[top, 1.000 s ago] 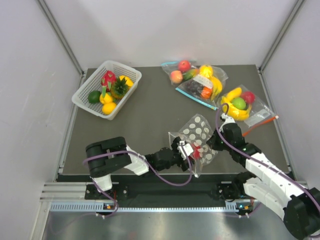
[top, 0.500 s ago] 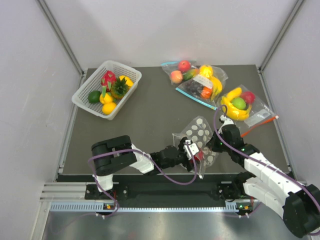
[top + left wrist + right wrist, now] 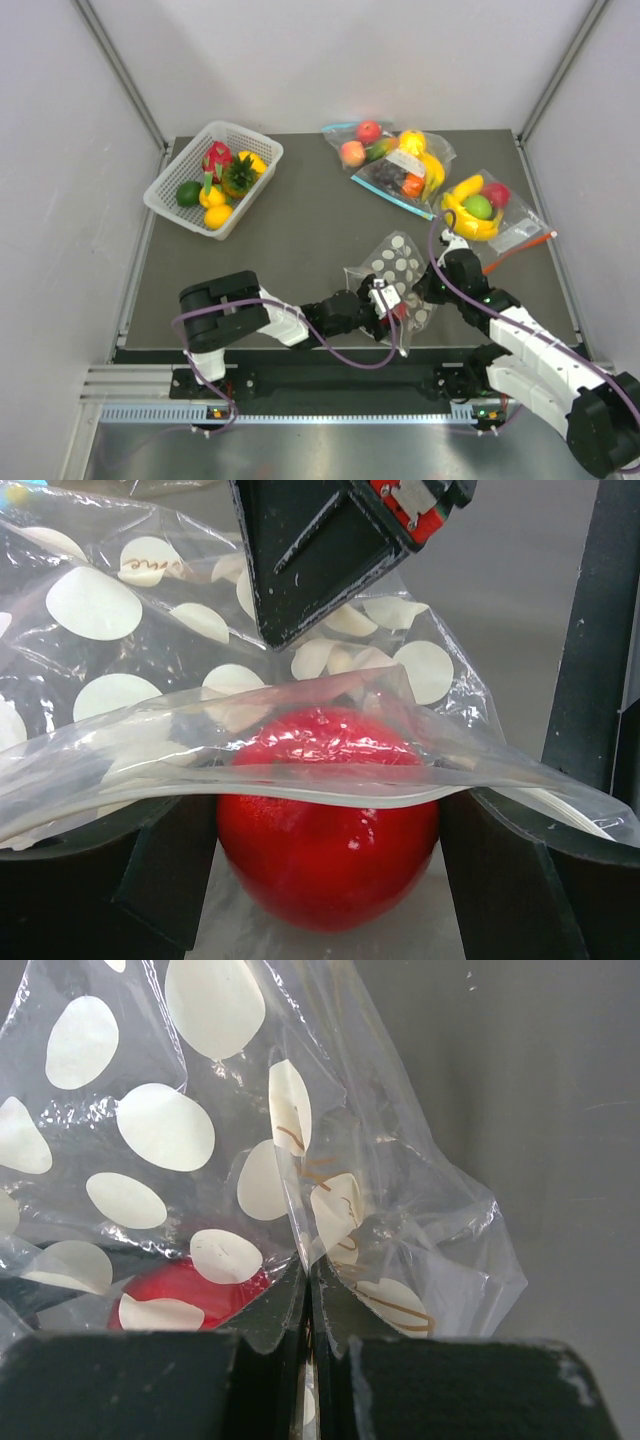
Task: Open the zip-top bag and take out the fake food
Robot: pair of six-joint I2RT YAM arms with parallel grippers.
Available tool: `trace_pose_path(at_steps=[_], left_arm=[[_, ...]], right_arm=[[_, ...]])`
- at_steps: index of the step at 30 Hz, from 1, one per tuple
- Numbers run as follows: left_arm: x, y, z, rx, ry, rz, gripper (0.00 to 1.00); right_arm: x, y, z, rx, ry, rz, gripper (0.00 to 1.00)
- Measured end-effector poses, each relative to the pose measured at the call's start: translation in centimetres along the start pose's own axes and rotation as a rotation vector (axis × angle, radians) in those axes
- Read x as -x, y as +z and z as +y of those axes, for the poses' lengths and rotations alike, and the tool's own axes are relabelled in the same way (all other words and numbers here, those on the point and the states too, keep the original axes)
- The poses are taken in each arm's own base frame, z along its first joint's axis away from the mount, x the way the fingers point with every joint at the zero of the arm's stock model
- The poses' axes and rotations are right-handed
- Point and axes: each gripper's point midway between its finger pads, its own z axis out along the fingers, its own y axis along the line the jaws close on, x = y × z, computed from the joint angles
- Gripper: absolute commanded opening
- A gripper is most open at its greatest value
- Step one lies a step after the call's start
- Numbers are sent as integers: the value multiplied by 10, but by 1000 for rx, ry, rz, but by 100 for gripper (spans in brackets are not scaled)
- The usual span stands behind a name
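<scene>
The dotted zip-top bag (image 3: 398,265) lies at the table's near middle, its mouth turned toward my left arm. My left gripper (image 3: 392,308) reaches into that mouth. In the left wrist view its two fingers touch both sides of a round red fake food piece (image 3: 328,830), with the bag's upper lip (image 3: 300,760) draped across the top of it. My right gripper (image 3: 310,1290) is shut on a fold of the bag's plastic (image 3: 300,1160) and holds that side up. The red piece shows through the film (image 3: 180,1285) in the right wrist view.
A white basket (image 3: 262,143) with a pineapple (image 3: 238,175) and other toy fruit stands at the back left. Two undotted bags of fruit lie at the back right, one with a blue strip (image 3: 400,165) and one with a red-orange strip (image 3: 485,205).
My left gripper has pushed a little further right into the bag and its jaws have narrowed onto the red piece. The bag shifted slightly right. The right gripper kept its pinch.
</scene>
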Motion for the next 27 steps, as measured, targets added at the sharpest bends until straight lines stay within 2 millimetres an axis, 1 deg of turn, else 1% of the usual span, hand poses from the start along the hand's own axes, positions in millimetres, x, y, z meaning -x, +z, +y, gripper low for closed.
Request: trace_pose_path(at_steps=[5,10,15,21,24,25,27], left_arm=[[-2,-13,2,7,4,44,0],[-1,-41,3,9,-7,73,0],[16,-63,1,-5,-48,53,0],[39,-83,1,-2,-108,15,0],[55,-94,9,20,-133,-13,0],[61,-98,16,36,-143,-26,0],[72,-109,39,91,-173,-53,0]], right_arm=[[2,0,-1,-8,-4,-9,0],[10,2,-2,-33,-21,-15,0],[24,7,-7,-68,-27,-27,0],[29,11,-14,-91,-29,-33,0],[30,11,-18,-100,-29,-35,0],[31,11,-18,-101,-29,-36,0],[32,11,-20,-105,-31,-38,0]])
